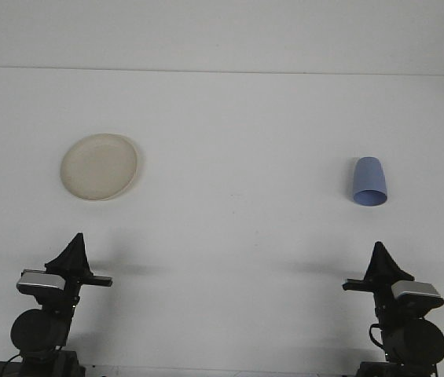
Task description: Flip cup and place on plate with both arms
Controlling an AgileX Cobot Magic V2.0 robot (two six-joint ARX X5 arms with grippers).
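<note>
A blue cup (369, 181) lies on its side on the white table at the right, its mouth turned toward me. A cream plate (99, 166) sits flat at the left with nothing on it. My left gripper (75, 239) rests low at the near left, well short of the plate, its black fingers drawn to a single point. My right gripper (379, 249) stands low at the near right, in front of the cup and apart from it, also tapering to one point. Neither holds anything.
The white table (237, 228) stretches between plate and cup and back to a pale wall. Both arm bases with their wrist cameras occupy the near corners.
</note>
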